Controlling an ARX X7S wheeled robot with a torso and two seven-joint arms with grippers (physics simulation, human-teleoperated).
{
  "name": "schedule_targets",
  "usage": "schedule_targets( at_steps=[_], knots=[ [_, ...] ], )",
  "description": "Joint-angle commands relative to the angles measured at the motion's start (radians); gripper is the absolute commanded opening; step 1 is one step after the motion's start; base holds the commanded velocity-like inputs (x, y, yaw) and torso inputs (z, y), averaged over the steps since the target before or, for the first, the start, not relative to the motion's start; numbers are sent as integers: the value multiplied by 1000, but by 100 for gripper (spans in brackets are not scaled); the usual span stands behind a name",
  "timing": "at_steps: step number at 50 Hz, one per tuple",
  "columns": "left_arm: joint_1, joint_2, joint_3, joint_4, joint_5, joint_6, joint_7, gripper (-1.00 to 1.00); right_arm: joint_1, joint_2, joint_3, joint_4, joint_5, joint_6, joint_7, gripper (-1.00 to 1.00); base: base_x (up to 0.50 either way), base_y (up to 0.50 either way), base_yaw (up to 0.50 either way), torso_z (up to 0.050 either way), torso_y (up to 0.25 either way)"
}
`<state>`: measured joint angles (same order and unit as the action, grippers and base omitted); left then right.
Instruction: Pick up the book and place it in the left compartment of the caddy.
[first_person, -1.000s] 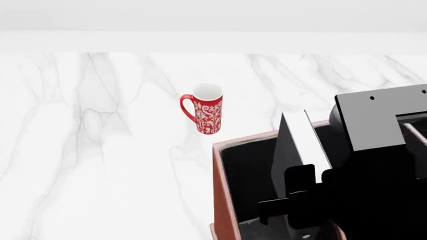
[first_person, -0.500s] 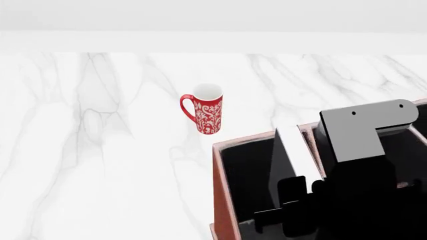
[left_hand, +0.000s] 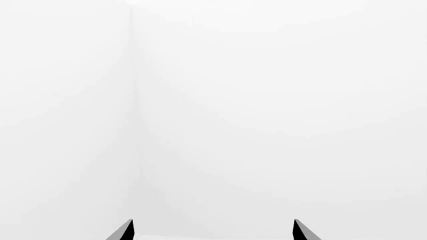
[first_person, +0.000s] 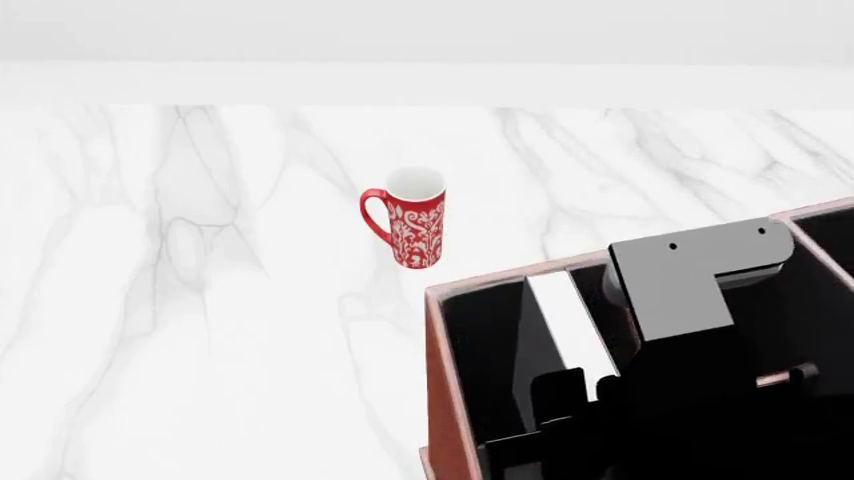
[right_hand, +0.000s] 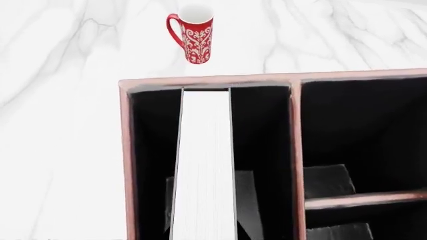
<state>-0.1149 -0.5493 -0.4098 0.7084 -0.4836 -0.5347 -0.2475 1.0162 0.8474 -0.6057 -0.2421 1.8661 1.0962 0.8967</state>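
The black book, seen by its white page edges (right_hand: 205, 160), stands on edge inside the left compartment (right_hand: 152, 150) of the reddish-brown caddy (right_hand: 207, 80). My right gripper (right_hand: 208, 176) is shut on the book, with a finger (right_hand: 250, 200) on each cover. In the head view the book (first_person: 571, 318) sits down in the caddy (first_person: 435, 330), its top near rim level, with the right gripper (first_person: 585, 384) and arm over it. My left gripper (left_hand: 213, 232) is open and empty, facing plain white.
A red patterned mug (first_person: 416, 230) stands on the white marble table beyond the caddy's far left corner and also shows in the right wrist view (right_hand: 193, 35). A pinkish divider (right_hand: 295, 150) and a crossbar (right_hand: 363, 199) split the caddy's right side.
My right arm has come down and carried the book lower into the left compartment. The mug and the caddy have not moved.
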Motion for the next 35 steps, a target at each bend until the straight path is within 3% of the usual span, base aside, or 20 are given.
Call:
schedule_targets(
  at_steps=[1,35],
  knots=[
    [2,-2,0,1,0,4,0,100,-4,-13,10,7,-73,-1,-44,-100,0,0,0,0,0],
    [12,-4,5,5,2,16,1,100,-78,-41,-26,26,-238,-52,-155,-100,0,0,0,0,1]
  ],
)
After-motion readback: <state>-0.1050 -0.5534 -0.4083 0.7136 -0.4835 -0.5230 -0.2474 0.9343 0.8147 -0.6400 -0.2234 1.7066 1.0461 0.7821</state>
